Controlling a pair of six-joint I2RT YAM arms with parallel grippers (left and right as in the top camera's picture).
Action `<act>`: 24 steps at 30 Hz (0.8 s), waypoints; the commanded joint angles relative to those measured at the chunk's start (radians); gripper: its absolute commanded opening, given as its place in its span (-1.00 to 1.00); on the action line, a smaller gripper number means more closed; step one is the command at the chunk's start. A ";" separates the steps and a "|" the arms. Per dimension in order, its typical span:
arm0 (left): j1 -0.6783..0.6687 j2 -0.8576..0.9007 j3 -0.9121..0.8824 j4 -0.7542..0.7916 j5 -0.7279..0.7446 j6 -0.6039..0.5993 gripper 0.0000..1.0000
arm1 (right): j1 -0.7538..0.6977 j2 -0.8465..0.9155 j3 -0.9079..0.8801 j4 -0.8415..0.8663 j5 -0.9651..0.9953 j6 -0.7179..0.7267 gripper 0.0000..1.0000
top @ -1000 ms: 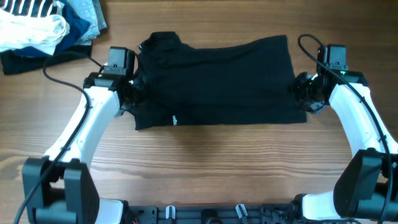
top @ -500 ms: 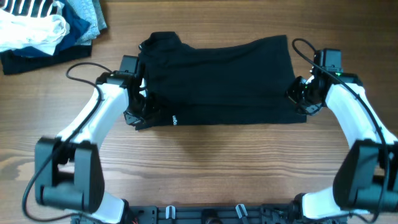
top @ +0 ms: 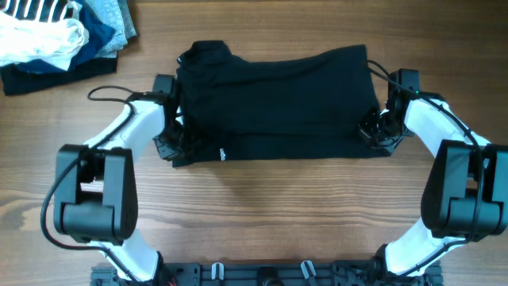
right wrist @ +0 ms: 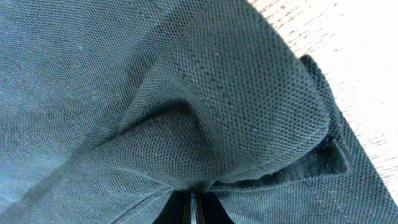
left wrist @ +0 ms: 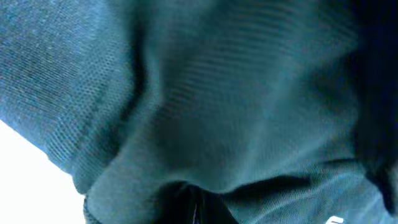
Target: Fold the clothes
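The clothes (top: 278,103), one black garment with a small white logo (top: 223,153), lie spread flat across the middle of the table. My left gripper (top: 176,147) is at the garment's front left corner, shut on a pinch of the black fabric (left wrist: 205,112), which fills the left wrist view. At the front right corner my right gripper (top: 371,133) is shut on a bunched fold of the same fabric (right wrist: 236,124). Both sets of fingertips are mostly buried in cloth.
A heap of white, striped, light-blue and navy garments (top: 55,36) lies at the back left corner of the wooden table (top: 278,214). Cables loop off both arms near the garment's side edges.
Both grippers have closed on the garment's front corners. The left arm swung inward to the front left corner; the right arm moved in to the front right corner.
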 commanded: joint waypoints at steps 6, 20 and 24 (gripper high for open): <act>0.116 0.062 -0.008 -0.005 -0.046 0.009 -0.88 | -0.003 0.073 -0.014 -0.015 0.036 0.070 -0.92; 0.180 0.060 -0.008 -0.071 -0.102 0.008 -0.92 | -0.003 0.061 0.016 -0.129 0.191 0.139 -0.92; 0.183 0.050 -0.006 -0.074 -0.102 0.008 -0.89 | -0.003 0.031 0.028 -0.149 0.203 0.139 -0.92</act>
